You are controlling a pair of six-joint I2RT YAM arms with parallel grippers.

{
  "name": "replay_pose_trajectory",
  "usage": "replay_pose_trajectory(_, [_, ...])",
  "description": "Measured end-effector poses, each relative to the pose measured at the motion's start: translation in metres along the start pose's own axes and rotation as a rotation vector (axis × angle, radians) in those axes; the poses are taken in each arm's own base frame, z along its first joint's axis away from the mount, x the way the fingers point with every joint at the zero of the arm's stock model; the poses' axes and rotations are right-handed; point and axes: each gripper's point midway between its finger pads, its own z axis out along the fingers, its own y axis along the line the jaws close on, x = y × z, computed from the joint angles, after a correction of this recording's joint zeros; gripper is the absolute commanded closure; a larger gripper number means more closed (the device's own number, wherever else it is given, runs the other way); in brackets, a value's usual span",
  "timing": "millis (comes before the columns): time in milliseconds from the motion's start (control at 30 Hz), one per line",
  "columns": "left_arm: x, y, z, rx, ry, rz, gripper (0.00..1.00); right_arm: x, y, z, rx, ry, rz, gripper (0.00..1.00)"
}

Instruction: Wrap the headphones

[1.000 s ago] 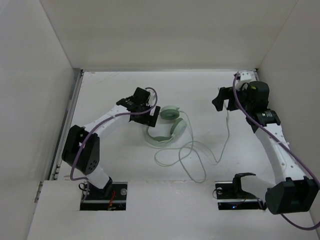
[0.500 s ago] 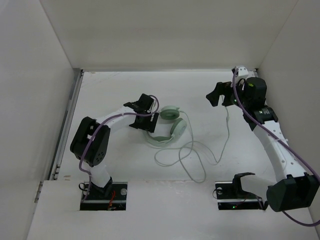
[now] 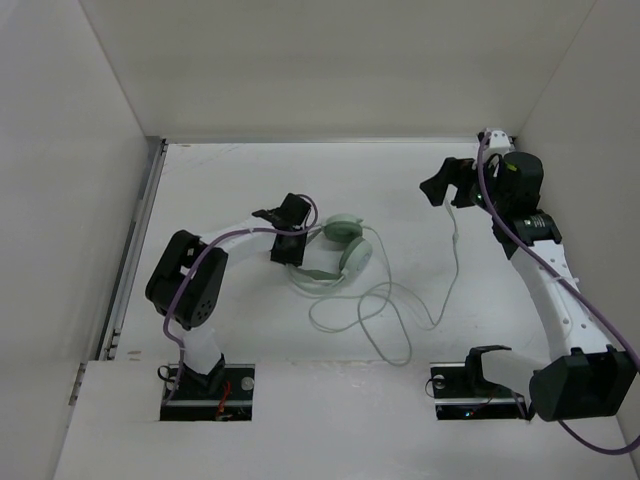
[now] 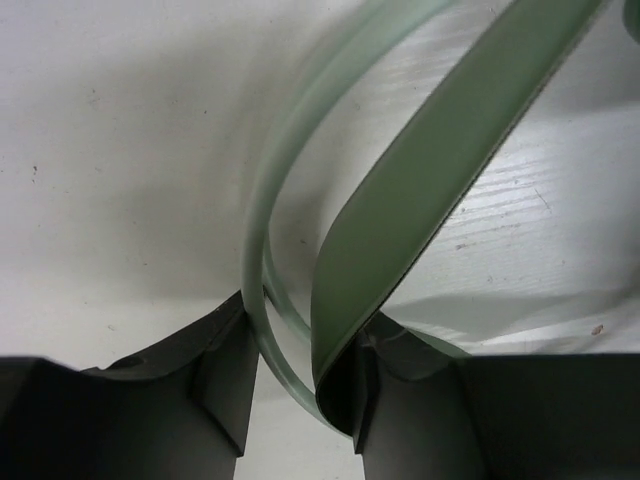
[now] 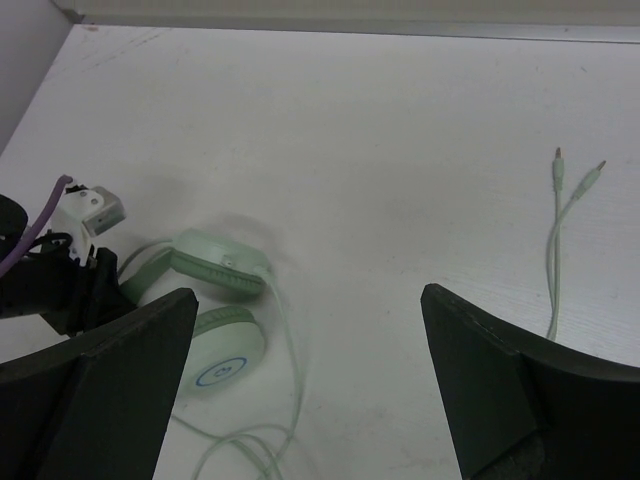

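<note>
While my left pincer sits low on the worktop, its two dark fingers are closing from both sides around the thin headband of the headphones, not yet clamped on it. The two round cups lie just beyond that pincer on the worktop, and the thin cable loops away from them. My right pincer hangs well apart from the headphones, spread wide with nothing between its fingers. The cable's forked end lies ahead of it, off to one side.
</note>
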Motion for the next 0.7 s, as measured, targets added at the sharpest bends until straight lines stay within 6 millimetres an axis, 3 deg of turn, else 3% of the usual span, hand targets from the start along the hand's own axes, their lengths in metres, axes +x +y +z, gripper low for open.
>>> replay_pose_trajectory(67, [-0.003, -0.001, 0.001, -0.002, -0.007, -0.014, 0.77, -0.001, -0.002, -0.001, 0.005, -0.002, 0.005, 0.00])
replay_pose_trajectory(200, [-0.011, -0.005, 0.005, 0.010, -0.024, -0.030, 1.00, -0.001, -0.003, -0.001, 0.006, -0.003, 0.009, 0.00])
replay_pose_trajectory(533, [-0.035, -0.032, 0.012, 0.083, -0.082, -0.011, 1.00, -0.002, -0.006, -0.002, 0.014, -0.006, 0.024, 0.00])
replay_pose_trajectory(700, [-0.039, -0.031, 0.011, 0.082, -0.085, 0.011, 1.00, -0.002, -0.006, -0.002, 0.014, -0.006, 0.019, 0.00])
